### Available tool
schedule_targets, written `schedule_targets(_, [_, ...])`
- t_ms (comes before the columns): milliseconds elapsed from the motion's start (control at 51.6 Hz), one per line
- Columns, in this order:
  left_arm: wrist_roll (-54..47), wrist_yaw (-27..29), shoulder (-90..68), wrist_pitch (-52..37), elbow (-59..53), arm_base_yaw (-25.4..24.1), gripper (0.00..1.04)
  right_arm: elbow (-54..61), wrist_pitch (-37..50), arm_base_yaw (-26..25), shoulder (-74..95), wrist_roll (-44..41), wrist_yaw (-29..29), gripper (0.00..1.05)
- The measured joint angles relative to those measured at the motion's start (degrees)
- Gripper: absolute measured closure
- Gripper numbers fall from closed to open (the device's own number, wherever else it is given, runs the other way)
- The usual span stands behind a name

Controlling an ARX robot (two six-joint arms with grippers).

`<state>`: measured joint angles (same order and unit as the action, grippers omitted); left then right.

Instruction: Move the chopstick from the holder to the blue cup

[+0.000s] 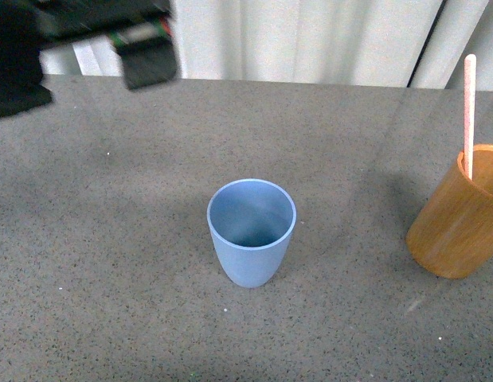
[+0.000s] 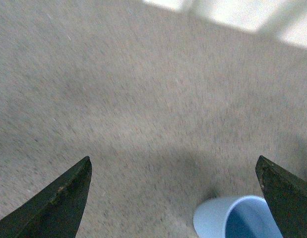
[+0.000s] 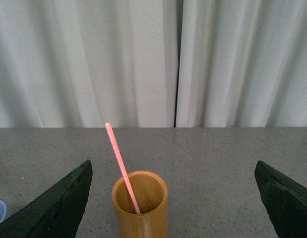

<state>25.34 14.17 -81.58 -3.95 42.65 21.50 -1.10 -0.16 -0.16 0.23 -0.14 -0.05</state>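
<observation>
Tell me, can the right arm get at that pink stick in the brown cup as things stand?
Probably yes. The right gripper is open and faces the holder, the chopstick stands well above the rim, and nothing shows between them.

Grey speckled table (image 1: pixel 111 263), white curtains (image 1: pixel 310 40), perhaps pleated

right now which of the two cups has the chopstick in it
The orange-brown holder on the right: the pink chopstick stands inside it, while the blue cup in the middle is empty.
</observation>
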Motion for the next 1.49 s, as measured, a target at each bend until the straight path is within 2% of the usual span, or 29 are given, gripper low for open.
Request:
schedule_targets(58, [-1.14, 0.9, 5.68, -2.73, -3.78, -2.91, 0.07, 0.0, 0.0, 0.0, 0.0, 0.0, 0.0, 0.1])
schedule_targets(174, [-1.53, 1.73, 8.11, -3.08, -4.76, -4.33, 0.07, 0.0, 0.0, 0.0, 0.0, 0.0, -0.04, 0.1])
schedule_targets(600, [-2.27, 1.05, 7.41, -3.3, -5.38, -3.93, 0.07, 0.0, 0.0, 0.0, 0.0, 0.0, 0.0, 0.1])
schedule_targets(639, [-5.07, 2.05, 6.88, -8.61, -7.1, -4.15, 0.11, 0.0, 0.0, 0.0, 0.0, 0.0, -0.02, 0.1])
schedule_targets(716, [-12.13, 1.64, 6.71, -27.54, -14.12, -5.14, 0.24, 0.0, 0.0, 0.0, 0.0, 0.0, 0.0, 0.1])
schedule_targets(755, [-17.97, 0.63, 7.26, -39.21, -19.23, -6.1, 0.34, 0.0, 0.0, 0.0, 0.0, 0.0, 0.07, 0.1])
schedule_targets(794, [-20.31, -0.63, 8.87, -44.72, -21.81, -6.95, 0.43, 0.0, 0.0, 0.0, 0.0, 0.0, 0.04, 0.1])
schedule_targets(910, [-23.1, -2.32, 13.86, -46.97, -25.55, -9.22, 0.63, 0.0, 0.0, 0.0, 0.02, 0.0, 0.02, 0.1])
schedule_targets(1162, [-24.37, -5.99, 21.59, -45.07, -32.41, -12.87, 1.02, 0.0, 0.0, 0.0, 0.0, 0.0, 0.02, 0.1])
schedule_targets(1491, [-24.87, -8.92, 32.37, -39.45, -37.55, -16.26, 1.01, 0.0, 0.0, 0.0, 0.0, 0.0, 0.02, 0.1])
